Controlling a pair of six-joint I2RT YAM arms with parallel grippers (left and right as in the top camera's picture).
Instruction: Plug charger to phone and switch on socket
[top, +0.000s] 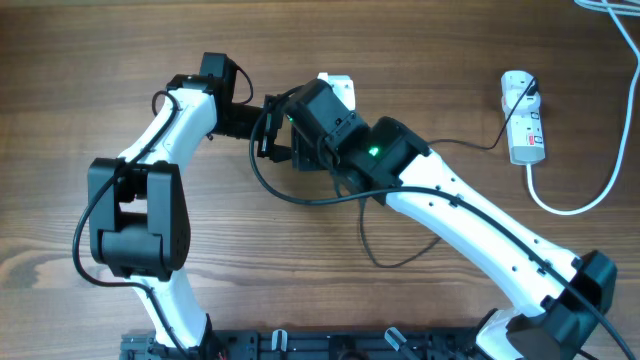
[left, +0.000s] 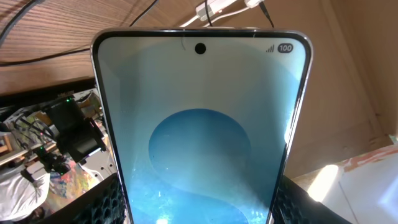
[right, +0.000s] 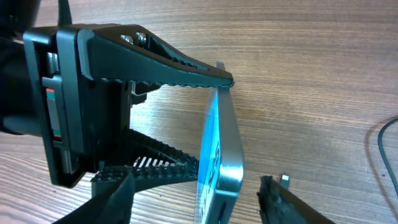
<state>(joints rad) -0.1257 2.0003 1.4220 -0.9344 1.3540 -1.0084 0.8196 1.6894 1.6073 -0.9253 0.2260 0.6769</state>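
Phone (left: 199, 137) showing "100" sits clamped in left jaws.

White links (top: 470, 222), black joints (top: 140, 222), green light (top: 374, 152), looping black cables (top: 268, 186), serrated end effector fingers (right: 161, 62)

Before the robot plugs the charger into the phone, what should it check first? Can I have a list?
1. Is the phone held tight? Ok: the left gripper has its fingers clamped on the phone's edges.
2. Is the phone's screen on? Ok: it glows blue in the left wrist view.
3. Is the charger tip in the right gripper? Cannot tell: its fingers stand apart and no tip shows clearly.
4. Is the charger joined to the socket? Looks ok: the black cable runs from it.
5. Is the socket switch on? Cannot tell: too small.
6. Is the phone's charging hole facing the right gripper? Looks ok: the phone's bottom edge faces it in the right wrist view.
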